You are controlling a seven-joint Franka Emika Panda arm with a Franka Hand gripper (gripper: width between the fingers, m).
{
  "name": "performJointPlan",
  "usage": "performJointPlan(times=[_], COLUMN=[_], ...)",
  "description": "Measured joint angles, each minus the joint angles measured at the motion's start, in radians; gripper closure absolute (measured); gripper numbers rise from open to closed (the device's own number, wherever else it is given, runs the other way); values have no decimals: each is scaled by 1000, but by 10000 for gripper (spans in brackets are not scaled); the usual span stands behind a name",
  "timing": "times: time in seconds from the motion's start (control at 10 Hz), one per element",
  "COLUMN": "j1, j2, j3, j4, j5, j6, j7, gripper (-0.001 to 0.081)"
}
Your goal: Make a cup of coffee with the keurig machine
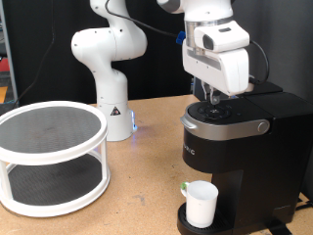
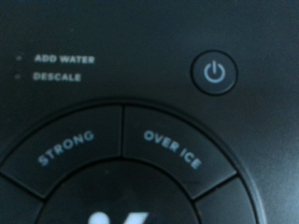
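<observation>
The black keurig machine (image 1: 240, 147) stands at the exterior view's right, lid down. The small white cup (image 1: 201, 204) sits on its round drip base under the spout. My gripper (image 1: 216, 99) is directly over the lid, its fingertips at or just above the top buttons; whether they touch is not visible. The wrist view shows only the machine's top panel from very close: the power button (image 2: 214, 73), the STRONG button (image 2: 65, 149), the OVER ICE button (image 2: 173, 149), and the ADD WATER and DESCALE labels. The fingers do not show there.
A white two-tier round rack (image 1: 51, 155) with dark mesh shelves stands at the exterior view's left. The robot base (image 1: 111, 83) is behind it at centre. The wooden table (image 1: 137, 196) runs between rack and machine.
</observation>
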Motion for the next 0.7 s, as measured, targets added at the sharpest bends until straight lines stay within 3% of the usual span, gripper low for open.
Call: performJointPlan(times=[0.7], j1=[0], j2=[30], j3=[2], j4=[-10], j5=[-21], j6=[26], j7=[15], gripper=[805])
